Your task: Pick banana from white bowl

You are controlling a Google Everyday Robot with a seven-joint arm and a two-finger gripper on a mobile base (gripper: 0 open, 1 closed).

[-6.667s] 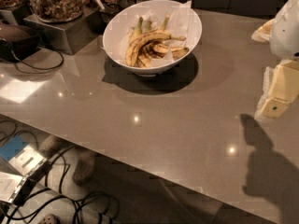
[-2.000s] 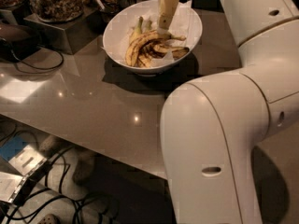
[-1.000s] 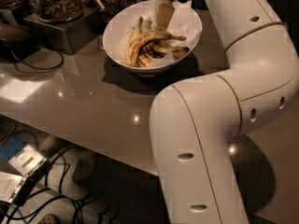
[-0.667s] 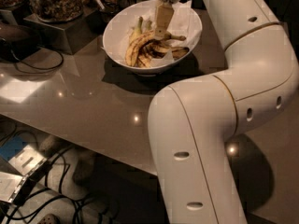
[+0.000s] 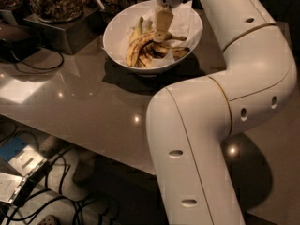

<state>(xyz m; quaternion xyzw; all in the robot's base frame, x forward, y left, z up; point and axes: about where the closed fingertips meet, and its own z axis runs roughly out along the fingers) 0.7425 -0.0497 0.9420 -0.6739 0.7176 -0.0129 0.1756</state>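
**A:** Just the one camera view to go on. The gripper is down inside the white bowl at the far side of the table. It's right over the upper end of the banana, the long curved one with the dark streaks, which lies along the bowl's front-left side. Whether the claw is released or clenched, I honestly can't tell.

**B:** So it's the reach-and-grab step?

**A:** That's my read. The banana looks like it's lying in the bowl, not lifted. Next it needs a firm squeeze on that one fruit, then a straight lift clear of the rim without dragging the paper lining along.

**B:** Counts?

**A:** One bowl and several streaky bananas. There are about two shorter green-tipped bananas behind the long one and a few brownish pieces on the right. Two jars of nuts at the back left, as far as I can make out.
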